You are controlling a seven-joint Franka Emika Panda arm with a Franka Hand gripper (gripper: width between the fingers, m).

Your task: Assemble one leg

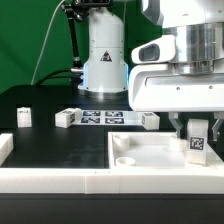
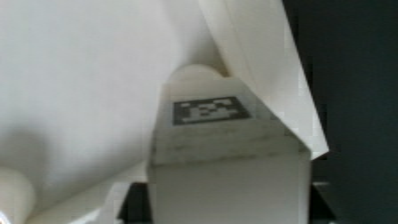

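Pinching the leg (image 1: 197,141) between its fingers, the gripper (image 1: 196,128) hangs over the bench (image 1: 60,140) near its front edge, toward the corner on the exterior view's right. The leg is upright with its tag face toward the camera. Its lower end is down at the big white panel (image 1: 150,150); whether they touch can't be told.

The panel lies flat along the front edge. Two round sockets show at the panel's corner on the exterior view's left, well apart from the held leg. A white raised rail (image 1: 50,180) runs along the front edge and turns up at the corner on the exterior view's left.

Three spare legs sit mid-bench:
- first spare leg (image 1: 22,117), near the edge on the exterior view's left
- second spare leg (image 1: 67,118), just beside the marker board (image 1: 100,117)
- third spare leg (image 1: 150,120), at the board's other end, just behind the panel and close to the gripper's bulky white body

The gripper's body hides the panel's far corner. The robot base (image 1: 105,60) stands at the far edge.

In the wrist view the leg (image 2: 214,160) fills the middle, its tag (image 2: 210,110) sharp, with the white panel (image 2: 89,80) behind it. The fingers are barely visible there.
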